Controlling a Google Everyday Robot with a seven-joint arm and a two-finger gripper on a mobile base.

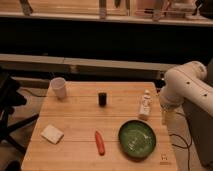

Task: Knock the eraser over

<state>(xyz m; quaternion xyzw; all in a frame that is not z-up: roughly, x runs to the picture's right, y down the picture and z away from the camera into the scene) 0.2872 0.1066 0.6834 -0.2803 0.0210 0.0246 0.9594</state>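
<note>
The eraser (102, 98) is a small dark block standing upright on the wooden table (80, 117), a little behind its middle. My white arm (186, 85) comes in from the right and bends down at the table's right edge. The gripper (164, 117) hangs there beside the table, to the right of a white bottle (145, 105) and well to the right of the eraser. It touches nothing that I can see.
A white cup (59, 88) stands at the back left. A green plate (137, 139) lies at the front right, a red-orange stick-shaped item (100, 142) beside it, and a white pad (52, 134) at the front left. A black chair (9, 102) stands to the left.
</note>
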